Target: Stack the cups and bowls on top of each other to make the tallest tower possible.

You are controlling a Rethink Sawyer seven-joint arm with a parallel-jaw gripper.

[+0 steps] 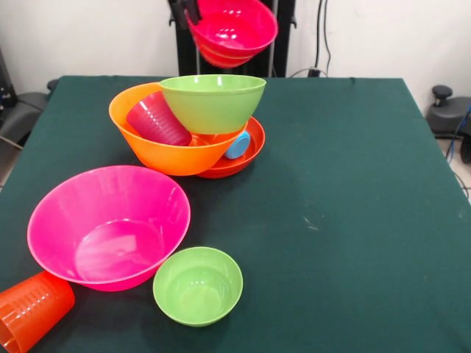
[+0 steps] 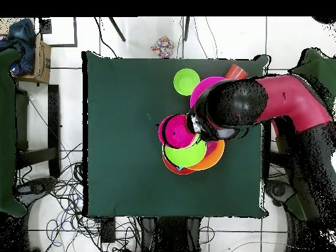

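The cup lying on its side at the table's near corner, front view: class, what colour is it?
Orange. The cup shows best in the front view, beside the large pink bowl.

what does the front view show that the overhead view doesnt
Only the front view clearly shows the purple cup lying in the large orange bowl, the blue cup wedged beside it, and the large pink bowl unobstructed.

Only the overhead view shows the red and black arm reaching over the table, hiding most of the pink bowl.

Both show the crimson bowl held aloft, the medium green bowl and the small green bowl.
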